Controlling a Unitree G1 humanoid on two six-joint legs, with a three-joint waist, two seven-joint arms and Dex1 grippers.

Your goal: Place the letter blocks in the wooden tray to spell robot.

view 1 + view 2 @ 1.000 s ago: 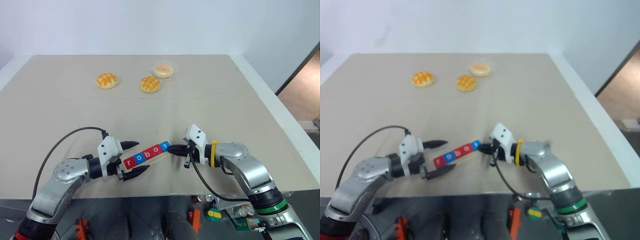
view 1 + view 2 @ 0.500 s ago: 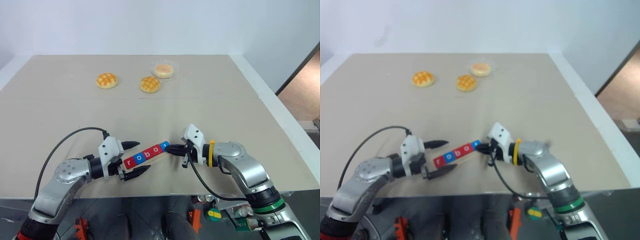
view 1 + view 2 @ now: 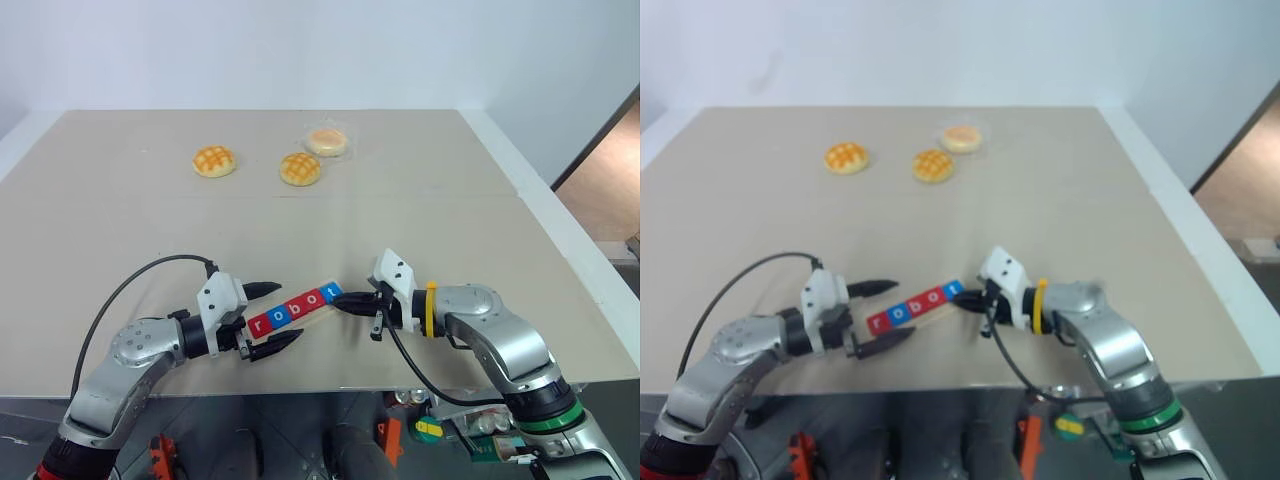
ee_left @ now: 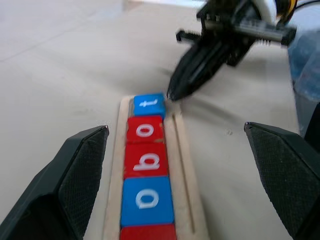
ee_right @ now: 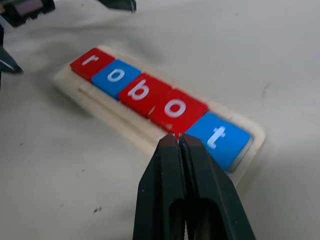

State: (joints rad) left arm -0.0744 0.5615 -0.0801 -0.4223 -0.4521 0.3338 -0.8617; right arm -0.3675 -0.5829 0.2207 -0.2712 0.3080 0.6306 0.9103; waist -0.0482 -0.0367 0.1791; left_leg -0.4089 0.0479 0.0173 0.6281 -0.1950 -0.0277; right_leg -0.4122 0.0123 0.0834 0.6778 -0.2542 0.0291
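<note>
All five blocks (image 5: 165,100) sit in the tray (image 3: 312,312) near the bench's (image 3: 400,220) front edge, spelling robot, so the step in hand is final checking; the next move likely calls only for backing clear without nudging the row. The left end effector (image 3: 272,317) stands wide about the tray's "r" end, holding nothing. The right end effector (image 3: 345,300), pinched shut and empty, points at the "t" end, barely shifted from a second ago.
</note>
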